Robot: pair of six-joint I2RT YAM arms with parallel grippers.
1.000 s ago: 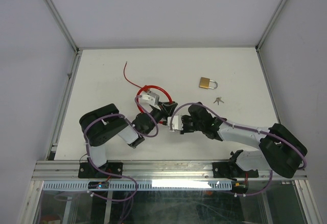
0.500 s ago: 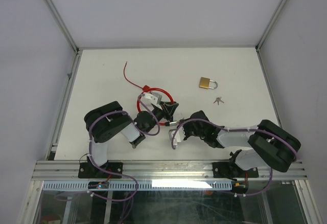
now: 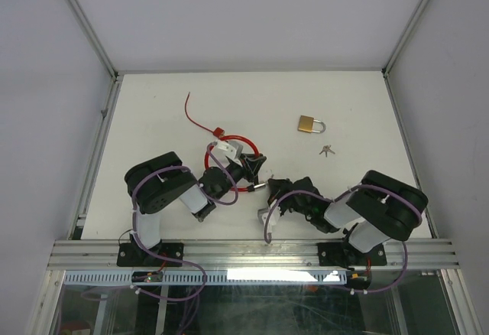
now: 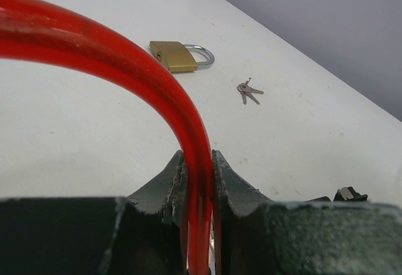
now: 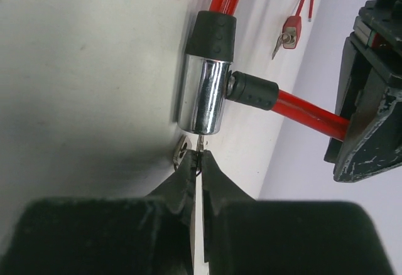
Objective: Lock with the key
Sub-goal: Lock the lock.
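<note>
Raised off the white table point(image 3: 153, 105) near the centre of the top view, the red cable point(image 4: 125, 55) of a cable-type lock is held between the two arms. It is pinched by the left gripper point(image 4: 198, 165). In the left wrist view the cable is seen arching from the upper left of the frame down into the narrow gap between the two dark fingers point(image 4: 168, 184), which are pressed against it on both sides.

The chrome lock cylinder point(image 5: 204, 96) is shown in the upper middle of the right wrist view. It is capped in black rubber, and a second black sleeve is joined to its side, from which the cable is carried off toward the right of the frame.

The right gripper point(image 5: 201, 162) is drawn together just below the cylinder, and a small key point(image 5: 199, 144) is clamped at its tips. The key's blade is set against the cylinder's lower end, though how far it is inserted cannot be told. A bit of metal ring is glimpsed at the left of the tips.

A brass padlock point(image 3: 309, 125) is found in the upper right part of the table in the top view, well apart from the red cable. A small bunch of keys point(image 3: 328, 150) is placed just below it. A thin red wire point(image 3: 188, 108) with a red tag point(image 3: 218, 131) at its lower end is laid toward the upper left, near the cable's loop.
</note>
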